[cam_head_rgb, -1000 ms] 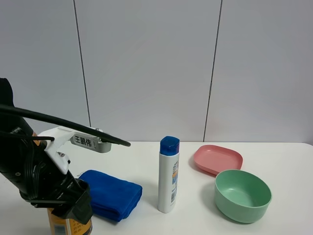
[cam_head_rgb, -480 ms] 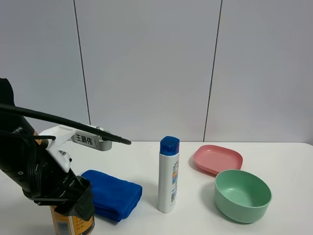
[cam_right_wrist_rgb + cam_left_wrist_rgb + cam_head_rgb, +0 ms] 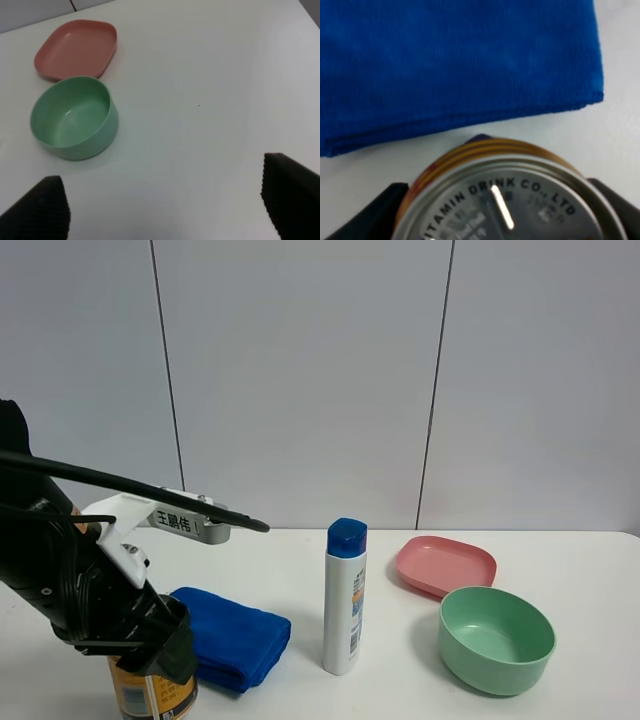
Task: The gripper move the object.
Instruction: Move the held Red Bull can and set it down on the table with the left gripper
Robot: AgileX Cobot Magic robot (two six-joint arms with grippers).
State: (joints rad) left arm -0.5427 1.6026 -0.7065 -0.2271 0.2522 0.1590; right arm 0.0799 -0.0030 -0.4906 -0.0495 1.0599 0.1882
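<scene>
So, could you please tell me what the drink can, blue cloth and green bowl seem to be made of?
The drink can looks like metal: a shiny silver lid with lettering and a gold rim. The blue cloth seems to be a soft woven or microfibre fabric, with fine texture and folded layers. The green bowl is probably matte plastic, smooth and evenly coloured.

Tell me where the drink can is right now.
In the exterior high view, the drink can is at the bottom left, gripped by the left pincer, beside the blue cloth.
</scene>
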